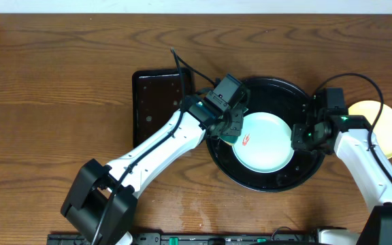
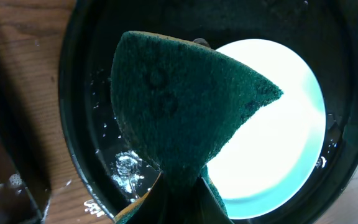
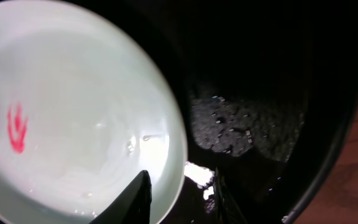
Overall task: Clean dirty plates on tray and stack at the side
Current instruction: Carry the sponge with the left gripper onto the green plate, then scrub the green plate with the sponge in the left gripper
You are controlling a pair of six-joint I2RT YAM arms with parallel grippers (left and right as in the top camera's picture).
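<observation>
**Wood-grain tabletop point(image 1: 60, 82) carrying the round black tray point(image 1: 264, 185), with a mint plate point(image 1: 267, 146) lying in it**

We are seeing the mint plate sitting flat inside the round black tray, towards its middle and lower half. A small red smear point(image 3: 16, 127) is showing on the plate's left part, close to the rim. In the overhead view, the rest of the plate's face is looking pale and clean.

The left fingers point(image 2: 178, 202) are pressing together on a dark green sponge point(image 2: 179, 106), which is folding into a wedge. The sponge is hanging over the plate's left edge and the tray floor beside it, just beside the smear. We cannot tell whether it is touching the plate. Water drops point(image 2: 126, 165) are glistening on the tray floor under it.

The right fingers point(image 3: 138, 199) are standing a little apart at the plate's right edge. One is lying over the plate and the other over the tray floor, with the rim between them. They are not gripping it yet.

Outside the tray, a yellow plate point(image 1: 381, 129) is resting on the tabletop just beside the tray's right rim, partly hidden by the right arm point(image 1: 363, 160). A rectangular black tray point(image 1: 156, 102) is lying just left of the round one. The left arm point(image 1: 162, 146) is reaching past its lower right corner.
</observation>
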